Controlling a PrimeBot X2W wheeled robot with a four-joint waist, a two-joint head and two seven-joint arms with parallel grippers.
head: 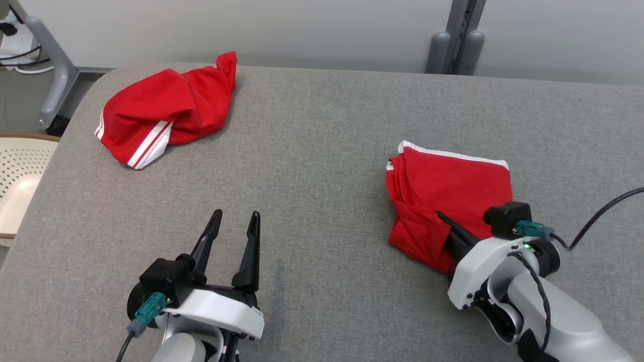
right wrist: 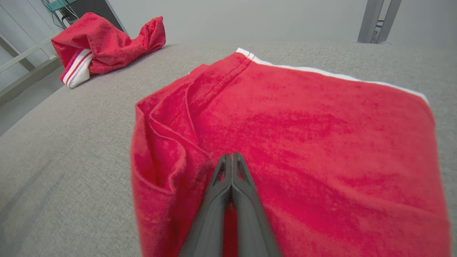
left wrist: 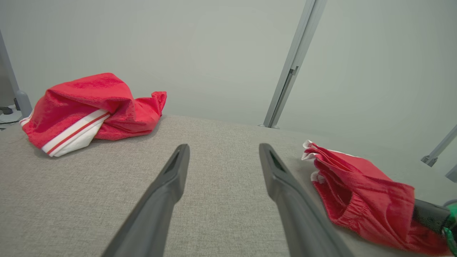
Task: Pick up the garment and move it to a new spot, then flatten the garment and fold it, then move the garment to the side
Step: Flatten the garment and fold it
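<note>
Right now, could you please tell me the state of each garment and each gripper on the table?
folded garment: folded flat, lying on the table at the robot's right, near edge rumpled.
crumpled garment: bunched in a heap at the far left corner, not folded.
left gripper: open, holding nothing.
right gripper: shut on the folded garment at its near edge.

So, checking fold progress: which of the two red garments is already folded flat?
The right-hand garment, by the right end effector: flat, with squared edges. The far-left garment lies bunched in a heap.
</note>
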